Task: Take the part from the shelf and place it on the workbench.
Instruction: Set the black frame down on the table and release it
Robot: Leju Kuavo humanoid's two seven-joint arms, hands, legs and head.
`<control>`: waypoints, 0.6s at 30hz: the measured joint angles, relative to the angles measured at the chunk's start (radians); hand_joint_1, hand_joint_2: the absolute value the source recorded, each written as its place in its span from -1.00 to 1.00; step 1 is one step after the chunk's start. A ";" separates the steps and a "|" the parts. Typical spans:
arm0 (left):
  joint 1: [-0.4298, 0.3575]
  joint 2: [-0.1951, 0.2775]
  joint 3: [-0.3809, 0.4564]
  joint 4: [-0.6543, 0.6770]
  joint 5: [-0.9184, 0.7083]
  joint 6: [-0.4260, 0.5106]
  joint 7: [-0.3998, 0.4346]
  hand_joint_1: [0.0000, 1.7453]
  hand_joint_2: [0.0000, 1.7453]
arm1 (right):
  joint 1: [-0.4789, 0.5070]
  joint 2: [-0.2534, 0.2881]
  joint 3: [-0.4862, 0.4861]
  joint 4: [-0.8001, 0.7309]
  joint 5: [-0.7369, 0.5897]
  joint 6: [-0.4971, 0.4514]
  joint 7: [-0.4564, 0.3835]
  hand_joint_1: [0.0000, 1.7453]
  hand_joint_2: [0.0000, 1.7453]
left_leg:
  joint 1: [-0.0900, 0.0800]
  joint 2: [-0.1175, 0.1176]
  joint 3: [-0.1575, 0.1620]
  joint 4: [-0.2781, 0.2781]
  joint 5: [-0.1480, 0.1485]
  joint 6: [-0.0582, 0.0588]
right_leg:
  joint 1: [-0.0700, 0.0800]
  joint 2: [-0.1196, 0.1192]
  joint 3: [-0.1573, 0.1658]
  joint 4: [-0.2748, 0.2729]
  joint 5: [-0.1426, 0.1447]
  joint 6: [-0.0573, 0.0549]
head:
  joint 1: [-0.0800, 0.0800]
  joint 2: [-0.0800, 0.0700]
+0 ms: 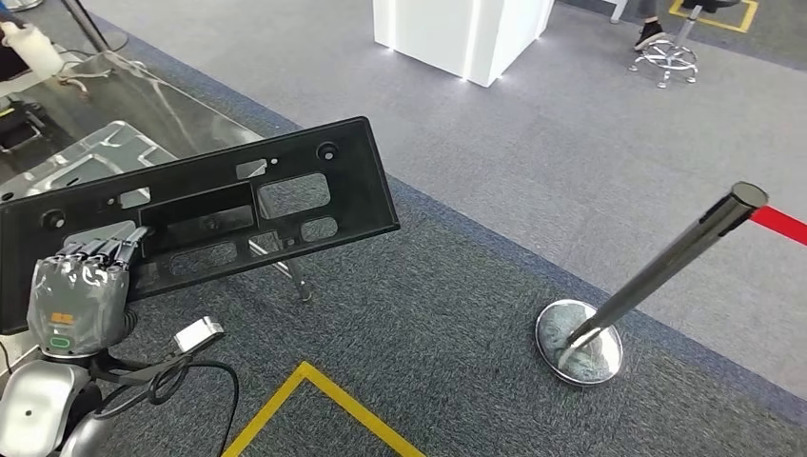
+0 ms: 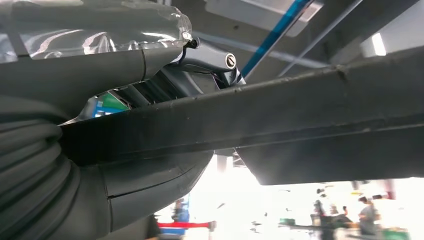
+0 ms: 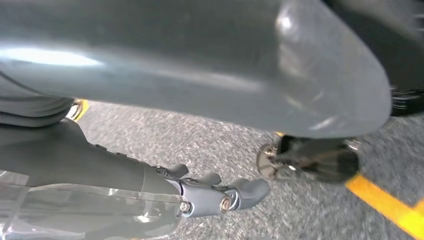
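Observation:
The part (image 1: 352,190) is a long black plastic plate with several cut-outs, held tilted in the air in front of me. My left hand (image 1: 81,290) grips its lower left edge, fingers over the top face. In the left wrist view the part (image 2: 300,115) runs across between the thumb and the fingers (image 2: 210,57). The workbench (image 1: 143,95), a shiny metal table, stands at the upper left behind the part. My right hand (image 3: 210,192) hangs over the grey carpet with its fingers loosely apart and nothing in it.
A moulded silver sheet (image 1: 105,152) lies on the workbench. A chrome stanchion (image 1: 657,267) with a red belt (image 1: 780,224) stands on the right. A white pillar (image 1: 466,33) and a stool (image 1: 671,52) are farther back. Yellow floor tape (image 1: 314,390) lies near my feet.

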State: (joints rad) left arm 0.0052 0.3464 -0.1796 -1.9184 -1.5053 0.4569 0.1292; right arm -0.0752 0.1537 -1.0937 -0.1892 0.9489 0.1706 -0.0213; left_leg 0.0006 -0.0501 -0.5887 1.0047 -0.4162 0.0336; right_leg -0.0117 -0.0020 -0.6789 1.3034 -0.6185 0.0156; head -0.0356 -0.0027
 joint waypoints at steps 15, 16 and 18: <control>0.042 0.002 0.035 -0.031 0.021 -0.006 0.030 1.00 1.00 | 0.006 0.000 -0.009 0.000 -0.006 0.003 0.000 -1.00 -1.00 | 0.015 0.042 -0.160 0.312 -0.137 -0.067 | -0.005 -0.038 0.116 -0.284 0.140 -0.037 | 0.000 0.000; 0.044 0.002 0.035 -0.031 0.021 -0.006 0.030 1.00 1.00 | 0.006 0.000 -0.010 0.000 -0.006 0.003 0.000 -1.00 -1.00 | 0.016 0.046 -0.149 0.290 -0.115 -0.068 | -0.005 -0.053 0.119 -0.284 0.136 -0.036 | 0.000 0.000; 0.046 0.002 0.036 -0.032 0.021 -0.006 0.030 1.00 1.00 | 0.006 0.001 -0.010 0.000 -0.006 0.003 0.000 -1.00 -1.00 | 0.017 0.076 -0.079 0.153 -0.049 -0.066 | -0.004 -0.080 0.128 -0.283 0.127 -0.031 | 0.000 0.000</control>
State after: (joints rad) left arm 0.0507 0.3485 -0.1435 -1.9506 -1.4847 0.4510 0.1595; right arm -0.0694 0.1545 -1.1042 -0.1896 0.9434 0.1740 -0.0214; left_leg 0.0171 0.0261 -0.6673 1.1575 -0.4656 -0.0320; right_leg -0.0157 -0.0824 -0.5505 1.0208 -0.4911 -0.0150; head -0.0359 -0.0027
